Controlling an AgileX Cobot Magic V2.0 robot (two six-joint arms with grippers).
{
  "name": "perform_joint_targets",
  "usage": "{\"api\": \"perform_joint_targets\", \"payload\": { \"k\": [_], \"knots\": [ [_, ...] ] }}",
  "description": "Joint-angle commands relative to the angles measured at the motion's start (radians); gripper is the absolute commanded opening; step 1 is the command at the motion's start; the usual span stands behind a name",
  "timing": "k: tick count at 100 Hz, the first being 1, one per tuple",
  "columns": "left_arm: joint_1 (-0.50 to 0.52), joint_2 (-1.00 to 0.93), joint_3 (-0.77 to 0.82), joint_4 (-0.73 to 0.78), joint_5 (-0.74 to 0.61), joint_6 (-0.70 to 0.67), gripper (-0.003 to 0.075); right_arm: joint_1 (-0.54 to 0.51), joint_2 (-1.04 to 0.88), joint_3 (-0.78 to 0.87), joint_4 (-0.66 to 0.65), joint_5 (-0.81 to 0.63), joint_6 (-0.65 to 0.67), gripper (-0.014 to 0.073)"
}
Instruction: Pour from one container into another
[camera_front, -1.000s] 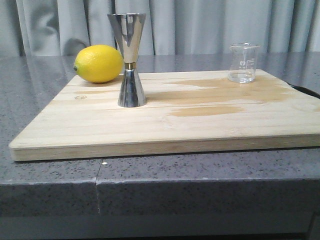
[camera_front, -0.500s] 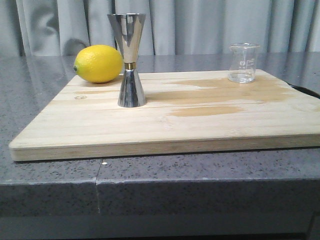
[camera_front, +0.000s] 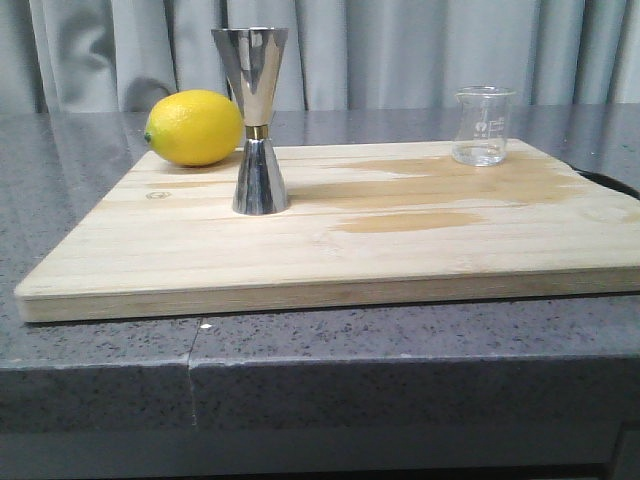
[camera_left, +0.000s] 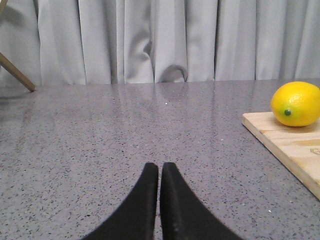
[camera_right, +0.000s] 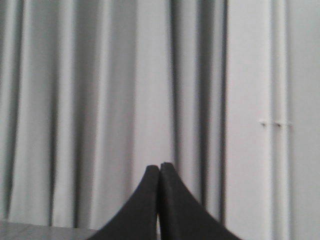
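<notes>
Only front: beaker, jigger (apart) | left hand pinched empty | right hand likewise

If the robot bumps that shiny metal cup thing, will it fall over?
Probably, yes. The jigger stands tall on a small base, pinched at its gold waist, so a nudge near its top would likely tip it. Its polished steel looks slippery to grip. If it toppled, its round shape might roll across the wooden board toward the lemon.

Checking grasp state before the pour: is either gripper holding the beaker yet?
No. The beaker stands alone on the cutting board, and the left gripper and right gripper are shut on nothing.
</notes>
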Motion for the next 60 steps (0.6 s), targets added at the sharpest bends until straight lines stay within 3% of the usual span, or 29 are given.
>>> {"api": "perform_joint_targets", "payload": {
  "k": [1, 14, 31, 60],
  "knots": [
    [0.002, -0.017, 0.035, -0.011, -0.071, -0.007, -0.0019, -0.005, -0.010, 0.001, -0.277, -0.036, 0.243, -0.0075],
    [0.002, -0.017, 0.035, -0.011, -0.071, -0.007, -0.0019, -0.019, -0.047, 0.048, -0.363, 0.086, 0.457, -0.0075],
    [0.002, -0.017, 0.035, -0.011, -0.071, -0.007, -0.0019, -0.138, -0.093, 0.115, -0.454, 0.203, 0.680, -0.0075],
    [0.002, -0.017, 0.035, -0.011, -0.071, -0.007, -0.0019, -0.200, -0.242, 0.269, -0.454, 0.220, 0.700, -0.0075]
  ]
}}
